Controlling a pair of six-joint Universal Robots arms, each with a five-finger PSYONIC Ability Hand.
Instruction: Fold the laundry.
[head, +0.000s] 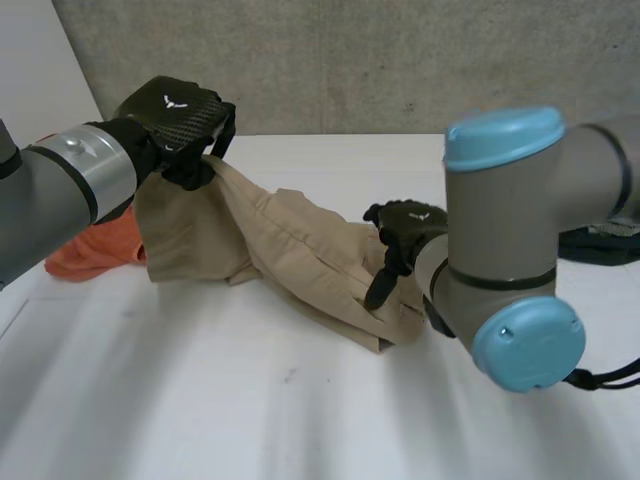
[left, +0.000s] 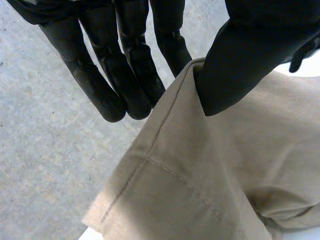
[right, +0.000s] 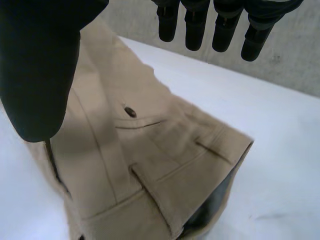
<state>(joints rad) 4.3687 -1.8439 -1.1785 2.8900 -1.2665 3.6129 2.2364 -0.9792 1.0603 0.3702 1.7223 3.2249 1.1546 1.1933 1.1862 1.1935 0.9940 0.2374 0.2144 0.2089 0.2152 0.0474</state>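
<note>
Trousers (head: 290, 250), tan, lie crumpled across white table (head: 250, 400). Left hand (head: 180, 115) pinches the trousers' hemmed end between thumb and straight fingers, holding that end up off the table. Right hand (head: 405, 230) is at the trousers' waistband end, fingers straight and relaxed, one fingertip down on the cloth, nothing gripped. Buttoned pocket (right: 130, 112) faces up near the waistband. Orange cloth (head: 95, 250) lies just beside the trousers' raised end.
</note>
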